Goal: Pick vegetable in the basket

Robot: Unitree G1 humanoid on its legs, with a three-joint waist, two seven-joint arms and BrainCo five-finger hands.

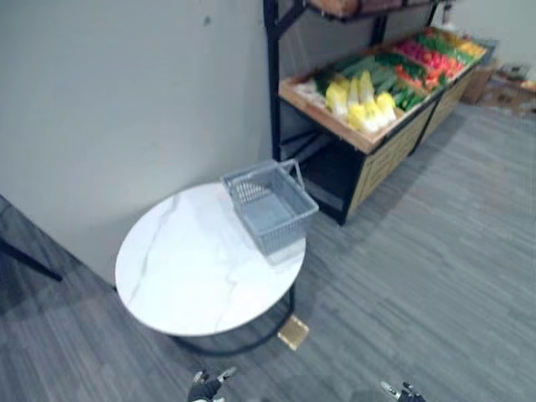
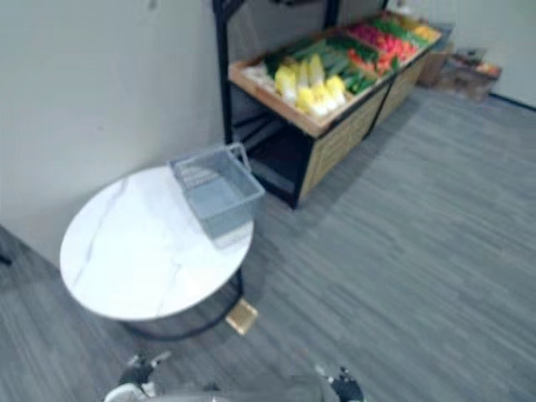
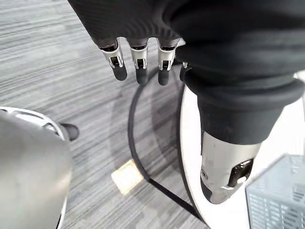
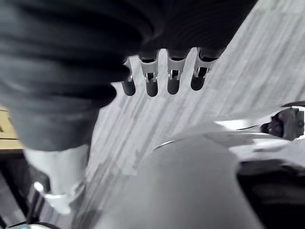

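Looking down from the head, the left eye view shows a round white marble table [image 1: 188, 272] standing against a plain pale wall [image 1: 126, 100]. An empty grey mesh basket [image 1: 270, 205] sits at the table's far right edge. Beyond it, a wooden produce stand [image 1: 389, 146] holds the vegetables [image 1: 362, 102]: pale yellow heads in front, green and red ones further back. None lies in the basket. The floor [image 1: 435, 268] is grey wood-look planking, with a small tan square [image 1: 293, 332] on it beside the table's base. The left hand [image 1: 207, 387] and right hand [image 1: 404, 391] hang low at the bottom edge, well apart from the table and the stand.

The right eye view shows the same layout.

In the left wrist view, the left hand's fingers [image 3: 138, 67] point straight down over the floor, relaxed and empty.

In the right wrist view, the right hand's fingers [image 4: 151, 78] also hang straight and hold nothing.

The task appears to be at its very start. The next move likely calls for approaching the table and reaching the right hand to the basket's handle.
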